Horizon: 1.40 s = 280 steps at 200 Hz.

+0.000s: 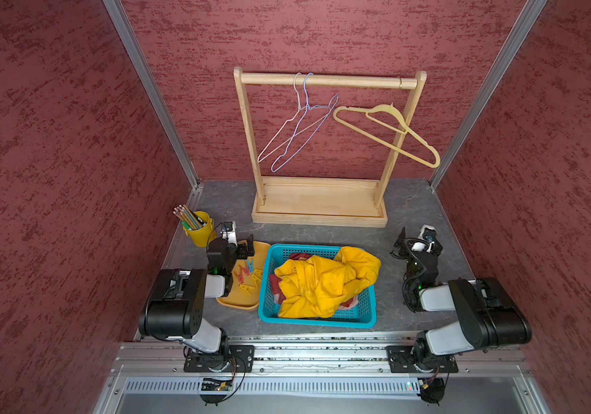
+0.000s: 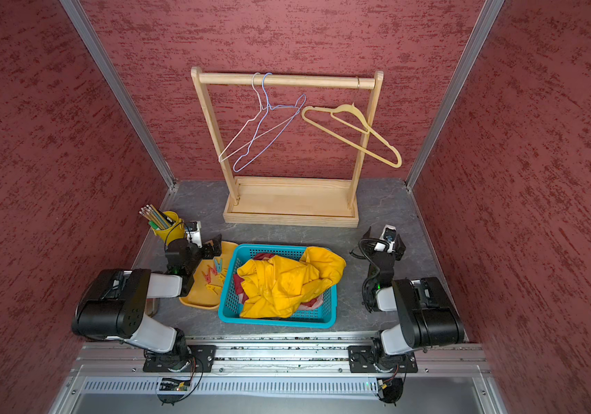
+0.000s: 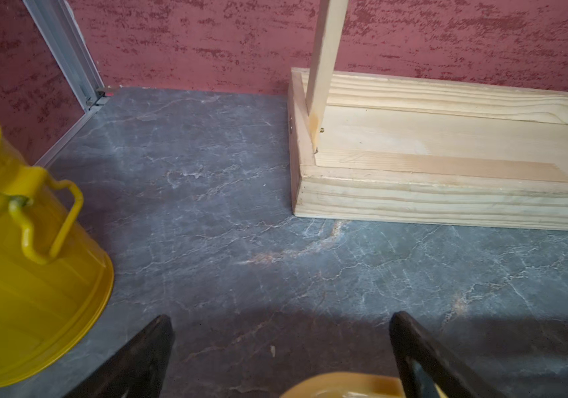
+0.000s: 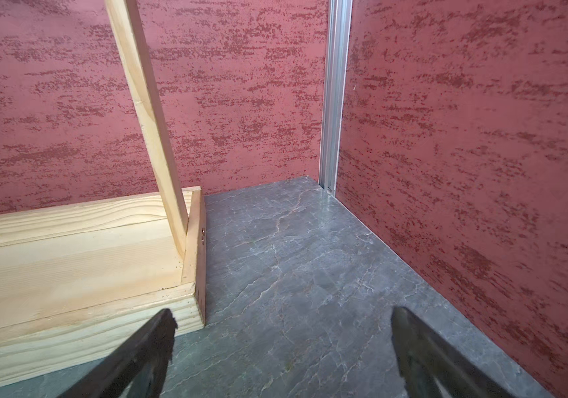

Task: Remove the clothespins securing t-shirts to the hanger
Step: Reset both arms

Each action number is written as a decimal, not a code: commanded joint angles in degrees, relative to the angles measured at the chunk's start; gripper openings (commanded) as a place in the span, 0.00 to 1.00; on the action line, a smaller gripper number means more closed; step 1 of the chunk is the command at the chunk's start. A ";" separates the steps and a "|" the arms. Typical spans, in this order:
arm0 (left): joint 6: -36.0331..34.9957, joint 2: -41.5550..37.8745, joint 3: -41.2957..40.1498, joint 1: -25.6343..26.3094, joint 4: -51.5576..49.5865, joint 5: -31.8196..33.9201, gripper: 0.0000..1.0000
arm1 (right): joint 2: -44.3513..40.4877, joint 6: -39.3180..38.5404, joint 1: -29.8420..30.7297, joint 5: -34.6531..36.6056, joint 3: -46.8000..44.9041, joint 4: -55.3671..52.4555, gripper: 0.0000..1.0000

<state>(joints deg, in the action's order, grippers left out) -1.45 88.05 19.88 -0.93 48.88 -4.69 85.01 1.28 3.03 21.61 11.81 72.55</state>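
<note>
Several clothespins (image 1: 247, 274) (image 2: 215, 273), yellow, red-pink and light blue, lie loose in a yellow tray (image 1: 235, 304). The t-shirts are bunched in a blue basket (image 1: 317, 320): the mustard yellow one (image 1: 322, 283) on top, dark red (image 1: 297, 256) and pale pink (image 1: 349, 303) peeking out beneath. Two wire hangers (image 1: 297, 132) and a yellow plastic hanger (image 1: 394, 132) hang bare on the wooden rack. My left gripper (image 1: 240, 243) (image 3: 281, 322) is open and empty over the tray's far end. My right gripper (image 1: 419, 238) (image 4: 282, 318) is open and empty, right of the basket.
A yellow bucket (image 1: 199, 227) (image 3: 17, 258) of pencils stands left of the left gripper. The rack's wooden base (image 1: 319, 200) (image 3: 448, 200) (image 4: 69, 275) sits at the back of the grey table. Red walls close in on three sides.
</note>
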 commanded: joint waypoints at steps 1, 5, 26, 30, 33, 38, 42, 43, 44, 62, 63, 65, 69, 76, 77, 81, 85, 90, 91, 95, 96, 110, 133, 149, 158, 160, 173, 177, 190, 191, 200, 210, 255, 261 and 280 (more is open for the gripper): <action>-0.58 -0.67 1.52 -0.05 1.85 1.58 0.99 | 0.95 0.74 -1.39 -4.34 0.10 2.31 0.99; -0.40 -0.47 1.60 -0.26 2.47 1.38 1.00 | 1.93 0.84 -1.60 -5.09 -0.19 3.03 0.99; -0.14 -0.10 1.70 -0.81 2.87 0.49 0.99 | 2.68 0.29 -1.80 -7.04 -1.65 6.72 0.99; -0.12 -0.15 1.73 -0.77 2.58 0.43 0.99 | 3.61 -0.29 -1.80 -7.15 -2.24 9.31 0.99; -0.11 -0.29 1.83 -0.78 1.93 0.42 0.99 | 3.94 -0.39 -1.80 -7.24 -2.43 10.40 0.99; -0.13 -0.43 1.87 -0.82 1.70 0.32 0.99 | 3.57 -0.27 -1.80 -7.02 -2.31 9.26 0.99; -0.01 -0.25 1.85 -0.87 2.33 0.31 0.99 | 3.18 0.24 -1.82 -6.52 -1.70 7.51 0.99; 0.02 -0.16 1.84 -0.85 2.47 0.34 0.99 | 3.12 0.32 -1.81 -6.28 -1.53 7.16 0.99; -0.01 -0.12 1.79 -0.88 2.55 0.32 0.99 | 3.13 0.44 -1.80 -6.12 -1.35 6.85 0.99; 0.01 -0.22 1.83 -0.84 2.19 0.33 0.99 | 3.25 0.94 -1.89 -5.26 -0.56 5.58 0.99; -0.02 -0.19 1.83 -0.88 2.32 0.35 0.99 | 3.24 0.93 -1.89 -5.21 -0.52 5.54 0.99; 0.03 -0.17 1.83 -0.86 2.41 0.31 1.00 | 3.34 0.92 -1.93 -5.25 -0.55 5.55 0.99; -0.01 -0.19 1.83 -0.91 2.24 0.29 0.99 | 3.48 0.84 -1.90 -5.18 -0.64 5.99 0.99; -0.03 -0.25 1.87 -0.89 1.93 0.26 0.99 | 3.43 0.78 -1.92 -5.17 -0.67 6.12 1.00; 0.01 -0.25 1.85 -0.90 1.97 0.28 0.99 | 3.46 0.81 -1.90 -5.21 -0.71 6.07 0.99; 0.02 -0.20 1.83 -0.90 2.15 0.34 1.00 | 3.38 0.86 -1.89 -5.24 -0.72 5.87 0.99; -0.02 -0.24 1.83 -0.90 2.26 0.35 0.99 | 3.43 0.83 -1.95 -5.26 -0.67 5.91 0.99; -0.01 -0.23 1.83 -0.91 2.14 0.32 0.99 | 3.49 0.81 -1.91 -5.17 -0.71 6.20 0.99; -0.03 -0.24 1.83 -0.91 2.12 0.31 0.99 | 3.49 0.82 -1.90 -5.17 -0.77 6.24 0.99; -0.03 -0.31 1.83 -0.91 2.10 0.37 0.99 | 3.45 0.78 -1.93 -5.17 -0.73 6.28 0.99; -0.03 -0.28 1.83 -0.91 2.09 0.38 0.99 | 3.43 0.81 -1.91 -5.17 -0.69 6.19 0.99; -0.01 -0.25 1.83 -0.89 2.10 0.35 0.99 | 3.42 0.81 -1.93 -5.17 -0.77 6.12 0.99; -0.01 -0.30 1.82 -0.83 2.12 0.34 1.00 | 3.40 0.78 -1.95 -5.08 -0.86 6.30 0.99; 0.03 -0.27 1.83 -0.90 2.09 0.34 1.00 | 3.39 0.81 -1.89 -5.04 -0.85 6.33 0.99; -0.02 -0.32 1.83 -0.85 2.11 0.29 1.00 | 3.40 0.74 -1.90 -5.08 -0.91 6.28 0.99; -0.04 -0.29 1.83 -0.86 2.10 0.34 0.99 | 3.38 0.74 -1.89 -5.06 -0.85 6.33 0.99; -0.04 -0.22 1.83 -0.87 2.11 0.30 0.99 | 3.43 0.74 -1.90 -5.08 -0.76 6.31 0.99; 0.00 -0.25 1.83 -0.84 2.17 0.29 1.00 | 3.41 0.74 -1.92 -5.08 -0.81 6.31 0.99; 0.04 -0.27 1.79 -0.83 2.17 0.30 0.99 | 3.36 0.76 -1.89 -5.08 -0.76 6.28 0.99; 0.00 -0.30 1.81 -0.87 2.13 0.34 0.99 | 3.38 0.75 -1.89 -5.08 -0.79 6.28 0.99; 0.03 -0.30 1.83 -0.90 2.18 0.29 0.99 | 3.38 0.75 -1.89 -5.08 -0.81 6.30 0.99; -0.04 -0.33 1.83 -0.87 2.18 0.37 0.99 | 3.34 0.76 -1.91 -5.08 -0.83 6.28 0.99; -0.02 -0.34 1.83 -0.84 2.18 0.37 0.99 | 3.49 0.79 -1.91 -5.09 -0.80 6.11 0.99; 0.01 -0.27 1.83 -0.91 2.18 0.38 0.99 | 3.44 0.77 -1.89 -5.09 -0.74 6.11 0.99; 0.04 -0.32 1.79 -0.83 2.18 0.31 1.00 | 3.44 0.76 -1.91 -5.17 -0.76 6.11 0.99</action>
<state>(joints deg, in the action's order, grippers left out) -1.52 88.01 20.93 -1.58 50.13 -4.16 88.29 1.19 1.54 16.88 10.50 76.55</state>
